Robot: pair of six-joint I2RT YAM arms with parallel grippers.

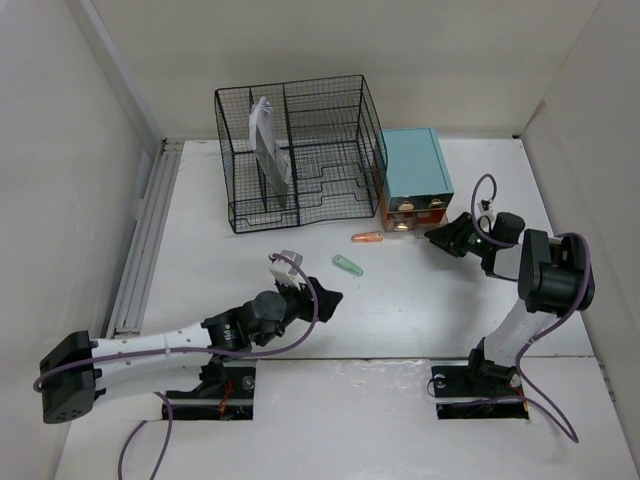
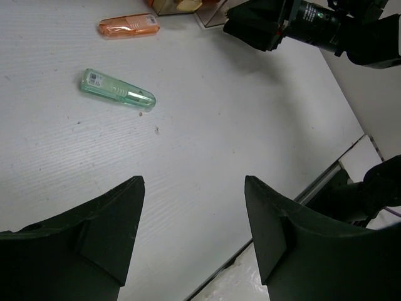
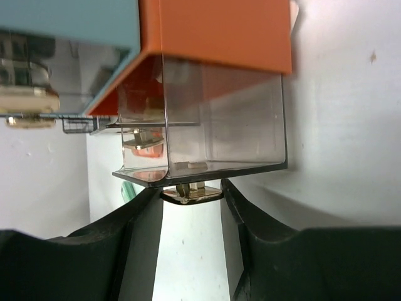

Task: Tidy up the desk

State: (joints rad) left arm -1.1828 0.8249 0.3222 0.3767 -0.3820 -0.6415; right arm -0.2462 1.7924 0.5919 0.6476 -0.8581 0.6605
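Observation:
The white desk [image 1: 230,280] holds a green translucent stick [image 1: 347,265] and an orange one [image 1: 368,238]. Both show in the left wrist view, green [image 2: 117,89] and orange [image 2: 128,26]. My left gripper [image 1: 325,298] is open and empty, hovering above bare desk near the green stick; its jaws stand wide apart [image 2: 194,185]. My right gripper [image 1: 437,237] is shut on the gold knob [image 3: 191,193] of a clear drawer [image 3: 219,119]. The drawer sticks partly out of the teal box [image 1: 415,165].
A black wire-mesh rack [image 1: 320,150] stands at the back, with a white booklet [image 1: 268,145] upright in its left section. The teal box with an orange base [image 3: 219,31] sits right of it. White walls run along the desk's sides.

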